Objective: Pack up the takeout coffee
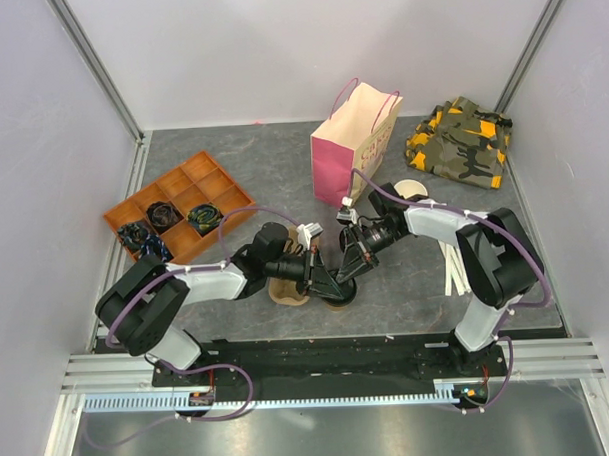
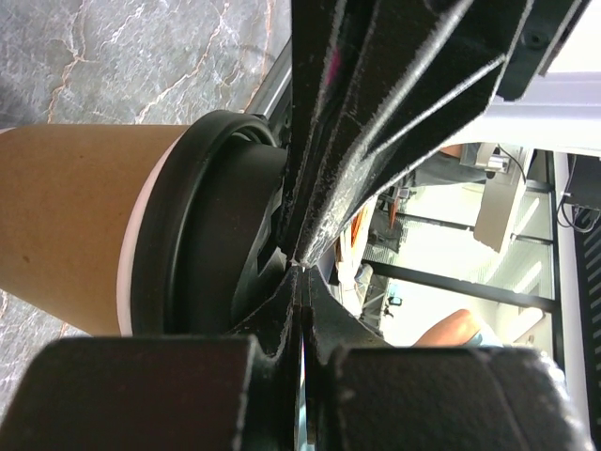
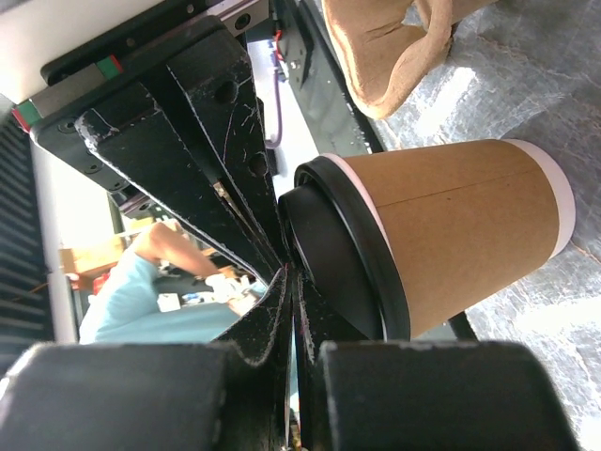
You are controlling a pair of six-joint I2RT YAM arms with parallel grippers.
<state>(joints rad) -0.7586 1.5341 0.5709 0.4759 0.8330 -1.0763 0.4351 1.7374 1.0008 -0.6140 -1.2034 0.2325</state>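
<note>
The takeout coffee (image 2: 75, 225) is a tan paper cup with a round black lid (image 2: 202, 235). It stands on the table between the two arms (image 1: 341, 296), mostly covered by them in the top view. My left gripper (image 2: 300, 268) is shut, with nothing between its fingers, and its tips rest against the lid's top. My right gripper (image 3: 289, 272) is shut too, its tips at the same lid (image 3: 343, 254) from the other side. In the top view the left gripper (image 1: 330, 281) and the right gripper (image 1: 349, 270) meet tip to tip over the cup (image 3: 460, 225).
A pink paper bag (image 1: 354, 146) stands open at the back, and a camouflage cloth (image 1: 460, 143) lies to its right. An orange compartment tray (image 1: 174, 208) sits at the left. A brown pulp cup carrier (image 1: 285, 292) lies beside the cup, and white strips (image 1: 453, 268) lie to the right.
</note>
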